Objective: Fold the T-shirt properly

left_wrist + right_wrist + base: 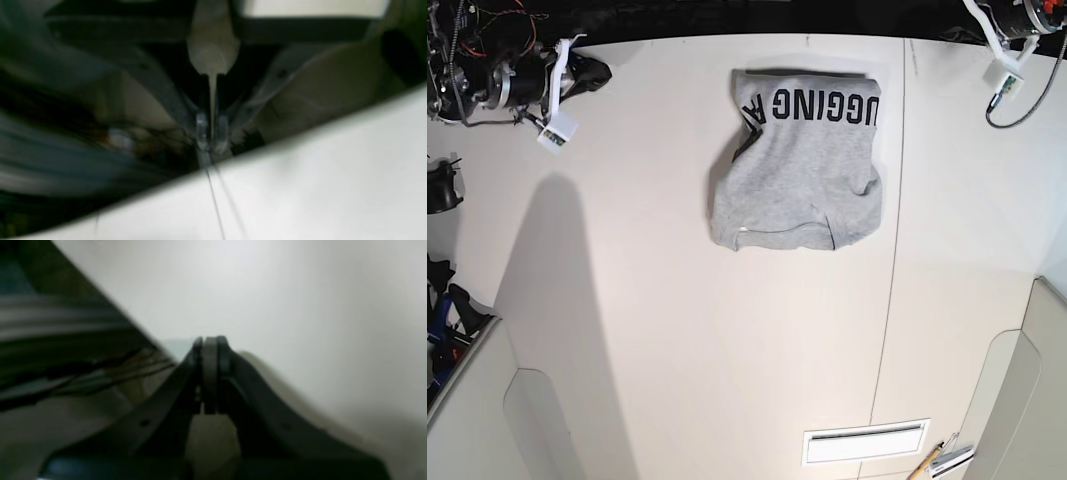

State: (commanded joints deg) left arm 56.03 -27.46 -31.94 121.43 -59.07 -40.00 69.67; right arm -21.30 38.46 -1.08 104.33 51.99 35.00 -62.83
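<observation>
The light grey T-shirt lies folded into a rough rectangle at the far middle of the white table. A band of big black letters shows along its far edge. My right gripper is shut and empty, over the table's edge, and sits at the far left corner in the base view. My left gripper is shut and empty, its tips over the table's edge. The left arm's end shows at the far right corner of the base view. Both grippers are well apart from the shirt. The wrist views are blurred.
A thin seam runs down the table to the right of the shirt. A white slotted plate and some pens lie near the front right. Cables and gear crowd the far left. Pale panels stand at both front corners.
</observation>
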